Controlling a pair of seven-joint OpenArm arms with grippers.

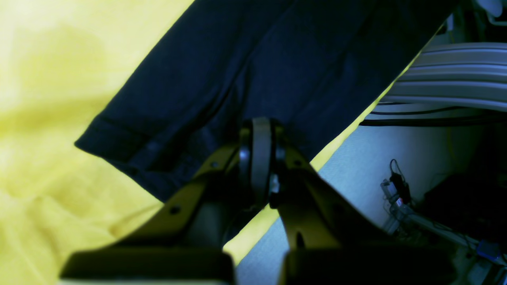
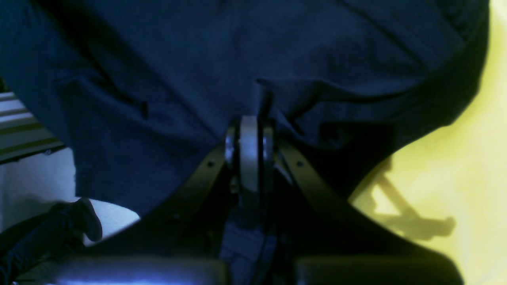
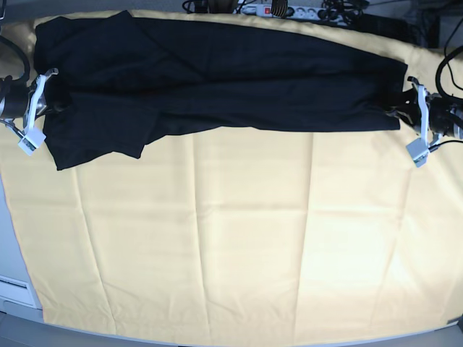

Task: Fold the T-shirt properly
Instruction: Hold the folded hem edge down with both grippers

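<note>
The black T-shirt (image 3: 217, 79) lies stretched in a long band across the far side of the yellow table cloth (image 3: 239, 238). One sleeve part hangs lower at the base view's left. My right gripper (image 3: 52, 101) is at the shirt's left end. In the right wrist view it (image 2: 251, 126) is shut on a pinched fold of the T-shirt (image 2: 198, 59). My left gripper (image 3: 400, 110) is at the shirt's right end. Seen from the left wrist, it (image 1: 259, 126) is shut over the corner of the T-shirt (image 1: 257, 71), with dark cloth running under the fingers.
A power strip (image 3: 282, 10) and cables lie behind the table's far edge. In the left wrist view the table edge drops to a pale floor with cables (image 1: 400, 190) and a ribbed grey panel (image 1: 455, 79). The yellow cloth (image 1: 47, 118) spreads toward the near side.
</note>
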